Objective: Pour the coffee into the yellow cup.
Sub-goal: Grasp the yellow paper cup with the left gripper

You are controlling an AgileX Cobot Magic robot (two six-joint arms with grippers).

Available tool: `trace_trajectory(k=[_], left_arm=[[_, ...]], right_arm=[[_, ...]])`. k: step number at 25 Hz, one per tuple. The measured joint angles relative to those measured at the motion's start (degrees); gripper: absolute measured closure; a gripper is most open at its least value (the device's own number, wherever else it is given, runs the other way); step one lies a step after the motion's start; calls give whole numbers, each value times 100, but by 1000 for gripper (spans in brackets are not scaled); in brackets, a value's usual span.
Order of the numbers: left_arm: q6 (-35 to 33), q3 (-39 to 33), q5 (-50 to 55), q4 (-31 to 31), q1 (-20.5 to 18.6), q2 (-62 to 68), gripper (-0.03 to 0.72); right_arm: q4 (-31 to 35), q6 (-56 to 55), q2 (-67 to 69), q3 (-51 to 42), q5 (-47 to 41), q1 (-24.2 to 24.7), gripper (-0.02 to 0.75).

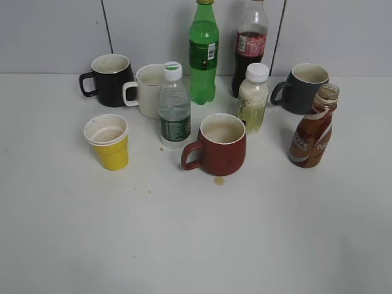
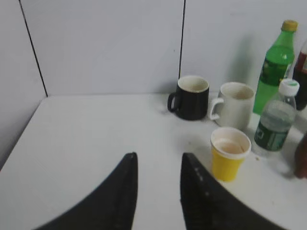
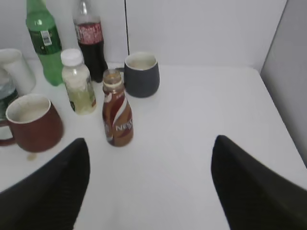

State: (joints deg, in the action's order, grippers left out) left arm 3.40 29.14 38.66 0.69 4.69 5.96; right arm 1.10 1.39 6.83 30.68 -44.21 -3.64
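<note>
The coffee bottle [image 1: 313, 135] is curvy, brown and capless, and stands upright at the right of the table. It also shows in the right wrist view [image 3: 117, 115], ahead and left of my right gripper [image 3: 151, 143], which is wide open and empty. The yellow cup [image 1: 110, 143] stands at the left, upright, with a stained white inside. In the left wrist view the yellow cup [image 2: 229, 154] is just ahead and right of my left gripper [image 2: 158, 158], which is open and empty. Neither gripper shows in the exterior view.
A red mug [image 1: 219, 146] stands mid-table with a clear water bottle [image 1: 174, 107] and a white-capped juice bottle [image 1: 252, 99] behind it. A black mug [image 1: 110, 79], white mug [image 1: 147, 90], green bottle [image 1: 203, 52], cola bottle [image 1: 249, 49] and grey mug [image 1: 304, 89] line the back wall.
</note>
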Motion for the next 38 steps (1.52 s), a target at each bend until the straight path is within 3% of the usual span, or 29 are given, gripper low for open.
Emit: trace_trajectory(k=[5,6,7,13,15,17,18,24,30,33,36,38], left_arm=[[0,-1000,-3472,95,0,1324,449],[0,-1060,-3720,104,0,1438,449],[0,-1275,-4823,148,0,2119,449],[0,-1335,-6682,148,0,4194,449],[177,-1335,-7770,229,0,5492,449],[308,-1335,-8174,338,0,5904,449],[549,-1335,-8899,731,0,6785,448],[662,-1335,-10221,1843,0,8841,448],[614,-1342,-10715,2457,0,10149,436],[325,-1357,-10747,2635,0,10481,377],[-140,-1333,-10747,2860,0,10719,237],[-198,-1246,-10753,2900,0,10767,203]], right_arm=[[49,44,1096,-201,1643,0,148],[49,65,1364,-242,2021,0,148],[49,83,1590,-254,2374,-11,148],[94,127,3189,-277,4236,-161,148],[168,70,3674,-277,4686,-169,148],[187,7,4253,-277,4979,-169,148],[187,-7,4409,-282,5037,-169,148],[180,-257,5432,-506,6087,-237,148],[-33,-289,6195,-1270,7616,-727,148],[-346,-289,6568,-1588,8266,-863,148],[-570,-289,6964,-1781,8888,-882,148],[-592,-289,7236,-1814,9245,-882,148]])
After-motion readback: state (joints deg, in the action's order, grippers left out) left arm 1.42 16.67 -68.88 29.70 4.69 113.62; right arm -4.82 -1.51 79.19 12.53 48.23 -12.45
